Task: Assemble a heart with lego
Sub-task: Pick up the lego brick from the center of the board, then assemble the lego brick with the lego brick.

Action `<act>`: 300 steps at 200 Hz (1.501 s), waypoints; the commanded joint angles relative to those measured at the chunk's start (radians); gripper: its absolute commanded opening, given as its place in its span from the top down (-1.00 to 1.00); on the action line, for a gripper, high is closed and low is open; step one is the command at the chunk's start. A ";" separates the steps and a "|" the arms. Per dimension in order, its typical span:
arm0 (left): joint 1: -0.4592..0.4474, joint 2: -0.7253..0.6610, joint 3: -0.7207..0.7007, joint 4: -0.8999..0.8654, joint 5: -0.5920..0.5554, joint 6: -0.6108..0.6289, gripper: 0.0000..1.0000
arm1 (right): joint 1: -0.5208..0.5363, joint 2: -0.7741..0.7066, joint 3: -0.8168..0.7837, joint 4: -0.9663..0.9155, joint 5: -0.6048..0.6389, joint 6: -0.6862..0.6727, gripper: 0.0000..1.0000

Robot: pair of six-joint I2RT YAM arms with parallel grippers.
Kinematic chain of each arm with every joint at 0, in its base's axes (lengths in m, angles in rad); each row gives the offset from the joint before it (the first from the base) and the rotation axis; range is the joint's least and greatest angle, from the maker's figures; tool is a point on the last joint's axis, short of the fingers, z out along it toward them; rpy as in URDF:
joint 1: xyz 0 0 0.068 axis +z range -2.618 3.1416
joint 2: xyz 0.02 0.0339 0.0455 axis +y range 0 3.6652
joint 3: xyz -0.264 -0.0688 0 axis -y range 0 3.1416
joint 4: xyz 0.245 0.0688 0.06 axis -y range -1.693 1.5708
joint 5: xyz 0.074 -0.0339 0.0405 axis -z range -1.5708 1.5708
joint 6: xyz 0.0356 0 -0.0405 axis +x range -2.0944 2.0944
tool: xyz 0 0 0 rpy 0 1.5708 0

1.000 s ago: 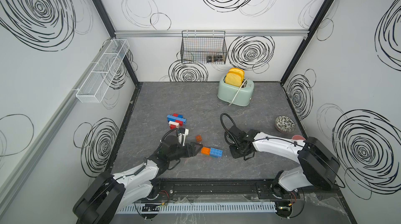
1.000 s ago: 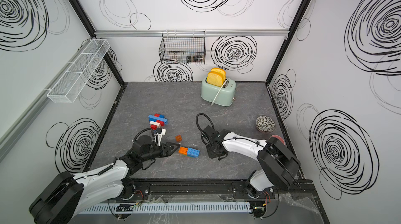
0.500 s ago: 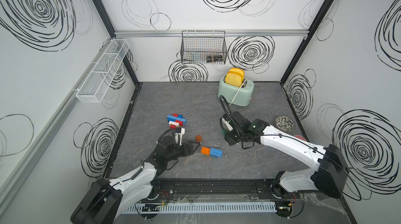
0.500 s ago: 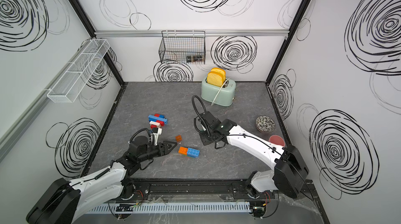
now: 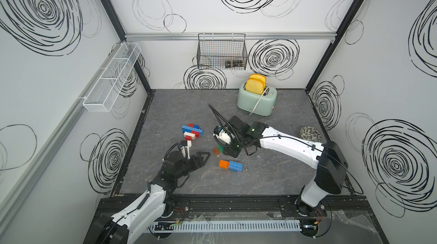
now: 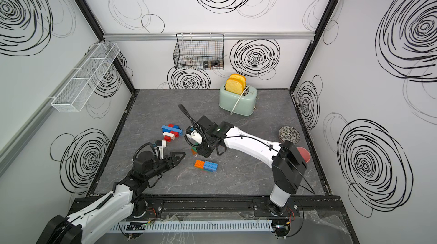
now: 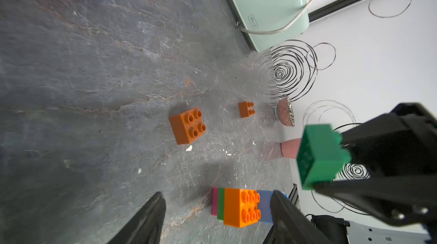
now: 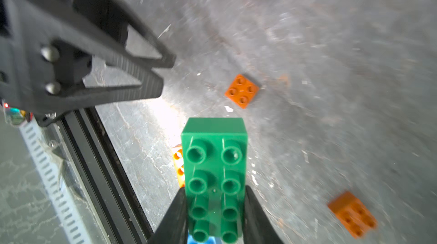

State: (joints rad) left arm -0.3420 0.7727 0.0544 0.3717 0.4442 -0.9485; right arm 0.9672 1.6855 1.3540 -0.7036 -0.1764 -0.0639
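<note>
The right gripper (image 8: 215, 198) is closed on a green brick (image 8: 214, 160), an oblong one with eight studs. Its two fingers press against the long sides at one end, so most of the brick sticks out beyond the tips. In the left wrist view this green brick (image 7: 319, 157) hangs clear of the grey mat (image 5: 272, 179), near the middle of the floor.

The left gripper (image 5: 203, 157) sits low over the mat to the left of the held brick, its jaws standing well apart with nothing between them. They point right toward an orange and blue stack (image 5: 230, 166), which lies on the mat with green and pink bricks joined to it.

A brown square brick (image 5: 216, 151) lies just far of that stack, beside the held brick. A second brown brick (image 7: 246, 109) lies studs up farther right. A blue, red and white cluster (image 5: 192, 131) rests farther back on the left. The mint toaster (image 5: 256, 103) stands at the far right.
</note>
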 commanded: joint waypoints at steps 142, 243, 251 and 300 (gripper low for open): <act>0.030 -0.006 -0.023 0.037 0.031 -0.032 -0.50 | 0.095 0.118 -0.003 -0.112 0.055 -0.106 0.39; -0.066 0.018 -0.053 0.146 0.025 -0.065 -0.49 | 0.111 0.161 -0.021 -0.140 0.162 -0.085 0.40; -0.074 0.025 -0.051 0.159 0.024 -0.068 -0.49 | 0.111 0.163 -0.023 -0.144 0.155 -0.086 0.40; -0.173 0.104 -0.050 0.284 0.025 -0.071 -0.47 | 0.113 0.179 -0.051 -0.159 0.081 -0.110 0.42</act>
State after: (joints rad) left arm -0.4728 0.8398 0.0113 0.5186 0.4706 -1.0039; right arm 1.0725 1.8046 1.3602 -0.7784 -0.0753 -0.1509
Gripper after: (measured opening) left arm 0.738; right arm 0.339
